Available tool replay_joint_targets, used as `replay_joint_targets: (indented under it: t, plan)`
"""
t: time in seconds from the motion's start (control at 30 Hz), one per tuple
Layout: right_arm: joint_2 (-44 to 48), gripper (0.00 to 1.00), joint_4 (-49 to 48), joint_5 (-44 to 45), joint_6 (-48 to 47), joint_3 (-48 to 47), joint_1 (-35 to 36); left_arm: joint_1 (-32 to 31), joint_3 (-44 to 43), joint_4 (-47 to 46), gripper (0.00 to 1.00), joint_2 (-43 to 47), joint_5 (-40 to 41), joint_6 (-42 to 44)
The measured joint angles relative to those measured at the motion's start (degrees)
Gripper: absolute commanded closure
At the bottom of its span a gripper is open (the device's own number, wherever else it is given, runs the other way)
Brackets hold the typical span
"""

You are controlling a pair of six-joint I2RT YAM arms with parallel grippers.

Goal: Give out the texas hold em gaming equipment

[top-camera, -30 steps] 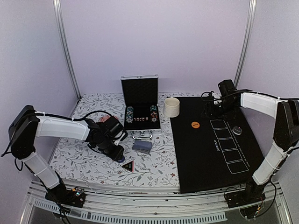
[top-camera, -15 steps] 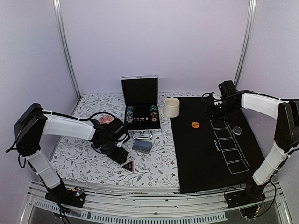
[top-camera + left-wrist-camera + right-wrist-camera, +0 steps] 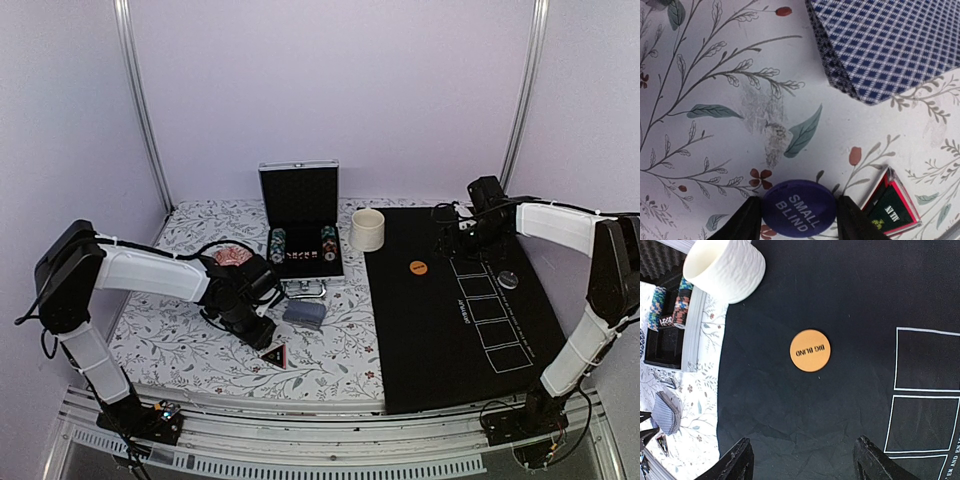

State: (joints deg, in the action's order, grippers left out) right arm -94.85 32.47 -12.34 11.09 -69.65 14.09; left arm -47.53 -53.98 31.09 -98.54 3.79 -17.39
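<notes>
Top external: our left hand (image 3: 262, 336) works just beside the card deck (image 3: 303, 314). The right hand (image 3: 458, 232) hovers well apart from the deck, wide and empty.

Left wrist: our hand is narrowed onto the dark blue disc (image 3: 799, 208), near the deck.

Right wrist: the orange disc (image 3: 810, 350) lies on the black mat (image 3: 790, 415).

Next, we judge, comes lifting the blue disc across.

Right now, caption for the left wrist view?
Left gripper pinches the SMALL BLIND disc, triangle marker beside it, card deck beyond.
</notes>
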Motion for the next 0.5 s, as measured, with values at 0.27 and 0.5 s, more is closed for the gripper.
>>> replay_joint_targets:
  t: [0.27,0.5]
  plan:
    - [0.0,0.3,0.04,0.02,0.0,1.57,0.0,-0.09,-0.09,0.11,0.54,0.09,0.13,-0.28]
    - [0.17,0.3,0.11,0.07,-0.28,1.57,0.0,-0.09,0.17,0.07,0.54,0.52,0.17,-0.68]
